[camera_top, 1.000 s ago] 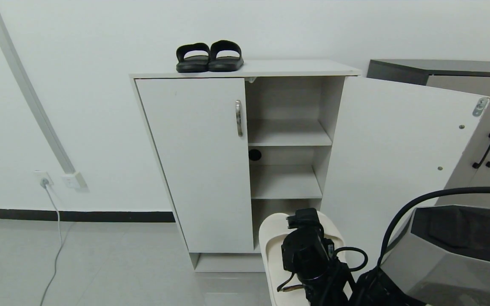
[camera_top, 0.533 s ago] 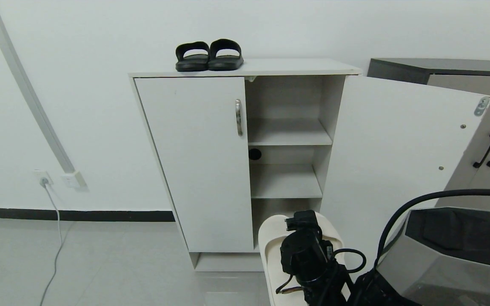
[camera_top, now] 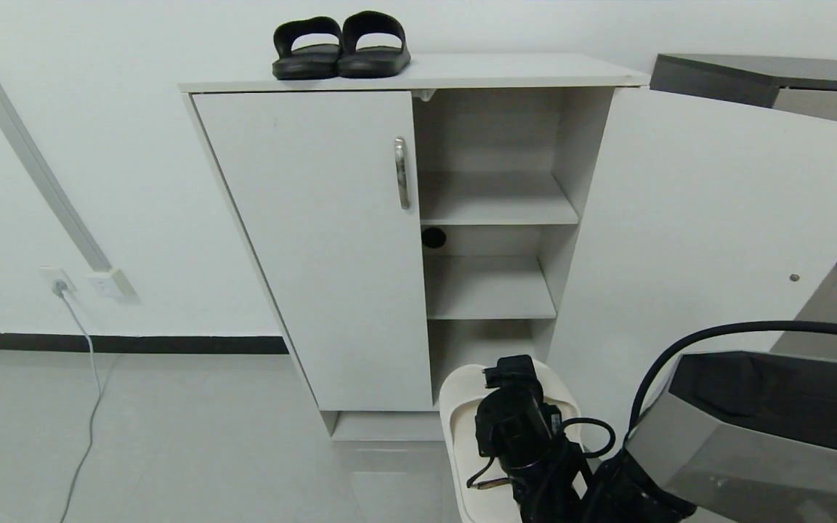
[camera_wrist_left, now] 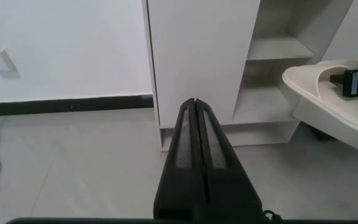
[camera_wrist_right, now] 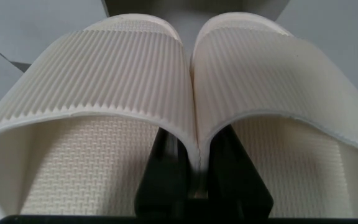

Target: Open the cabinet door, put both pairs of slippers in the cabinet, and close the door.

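A white cabinet (camera_top: 302, 247) stands against the wall, its right door (camera_top: 694, 240) swung wide and its left door shut. Three bare shelves (camera_top: 495, 200) show inside. A black pair of slippers (camera_top: 342, 45) sits on the cabinet top at its left. My right gripper (camera_top: 509, 378) holds a cream pair of slippers (camera_top: 458, 421) low in front of the open compartment; its fingers (camera_wrist_right: 166, 168) pinch the two inner straps (camera_wrist_right: 194, 118) together. My left gripper (camera_wrist_left: 194, 109) is shut on nothing, hanging over the floor in front of the shut left door (camera_wrist_left: 197, 50).
A grey cabinet (camera_top: 774, 80) with black handles stands right of the open door. A wall socket (camera_top: 59, 280) with a cable running down to the floor sits at the left. The tiled floor (camera_top: 171, 436) spreads in front of the cabinet.
The whole head view has shifted: the cabinet looks larger and higher in the picture. The right gripper with the cream slippers stays low before the open compartment.
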Tool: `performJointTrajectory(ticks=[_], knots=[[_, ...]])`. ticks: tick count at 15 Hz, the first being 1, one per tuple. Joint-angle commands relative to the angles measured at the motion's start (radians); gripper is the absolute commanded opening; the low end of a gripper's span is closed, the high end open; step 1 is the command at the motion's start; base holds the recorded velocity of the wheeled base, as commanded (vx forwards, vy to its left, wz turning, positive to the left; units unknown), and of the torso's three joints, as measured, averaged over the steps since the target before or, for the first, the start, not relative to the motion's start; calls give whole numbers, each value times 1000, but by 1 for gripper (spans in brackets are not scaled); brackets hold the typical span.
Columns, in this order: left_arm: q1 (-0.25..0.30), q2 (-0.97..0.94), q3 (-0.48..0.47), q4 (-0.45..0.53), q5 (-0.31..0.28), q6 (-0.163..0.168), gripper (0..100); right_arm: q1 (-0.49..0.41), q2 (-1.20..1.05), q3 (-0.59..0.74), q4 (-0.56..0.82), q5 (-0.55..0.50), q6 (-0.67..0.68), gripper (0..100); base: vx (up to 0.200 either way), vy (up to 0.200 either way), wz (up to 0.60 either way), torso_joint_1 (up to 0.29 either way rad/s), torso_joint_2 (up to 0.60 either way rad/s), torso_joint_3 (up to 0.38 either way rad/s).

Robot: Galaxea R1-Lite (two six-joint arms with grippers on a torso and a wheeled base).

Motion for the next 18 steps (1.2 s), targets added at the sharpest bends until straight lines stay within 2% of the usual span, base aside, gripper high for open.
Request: performJointTrajectory(ticks=[1,7,9,12,13,18], knots=[[0,2,0,0,0,0,0,-7,29,-11,0,-2,0,0,0,0,0,7,2,-193],[0,2,0,-1,0,0,0,-36,92,-37,-82,-6,-6,0,0,0,0,6,4,-197],[2,2,0,-1,2,0,0,-57,121,-31,-227,-9,-78,0,0,0,0,7,7,-129],[0,2,0,-1,2,0,0,-89,204,-25,-592,-6,-280,0,0,0,0,-1,1,-19],[2,2,0,-1,2,-2,0,-96,226,-27,-674,-3,-345,0,0,0,0,0,0,0],[2,2,0,-1,2,-2,0,-96,226,-30,-674,-5,-365,0,0,0,0,0,0,0]])
